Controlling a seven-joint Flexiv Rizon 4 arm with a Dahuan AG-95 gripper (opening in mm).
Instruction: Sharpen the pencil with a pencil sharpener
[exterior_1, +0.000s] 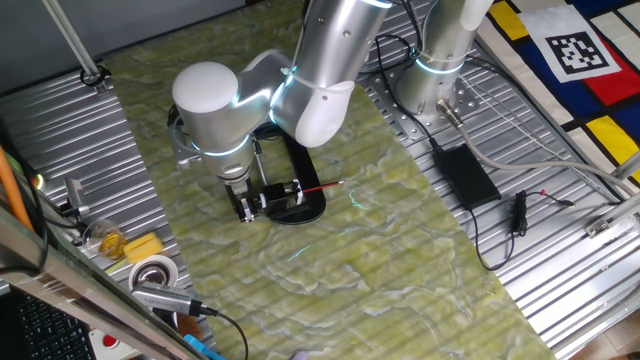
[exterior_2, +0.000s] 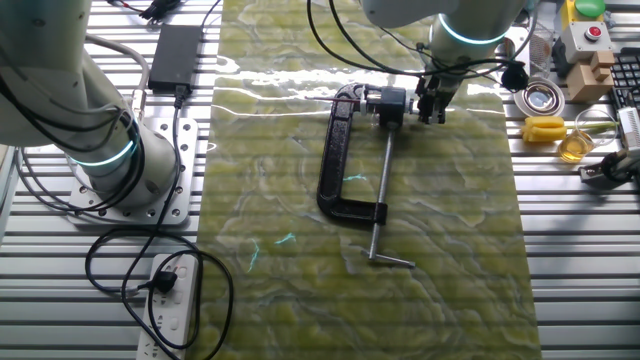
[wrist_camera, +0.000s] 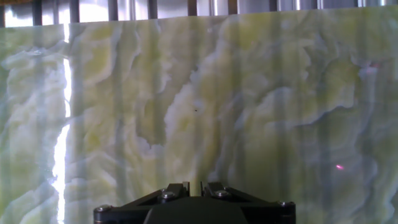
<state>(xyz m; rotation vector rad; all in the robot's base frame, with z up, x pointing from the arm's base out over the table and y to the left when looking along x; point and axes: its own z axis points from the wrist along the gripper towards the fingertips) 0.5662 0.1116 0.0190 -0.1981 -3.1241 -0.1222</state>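
Hand view: claw fingers pressed together, pinching nothing. Claw sits beside pencil sharpener head w/ pencil sticking out. Keep pencil axis steady, turn gently.

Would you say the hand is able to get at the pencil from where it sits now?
Probably yes. The hand sits low beside the pencil sharpener, and the pencil sticks out of the sharpener's far side with only bare mat around its tip. The hand would have to go around the sharpener.
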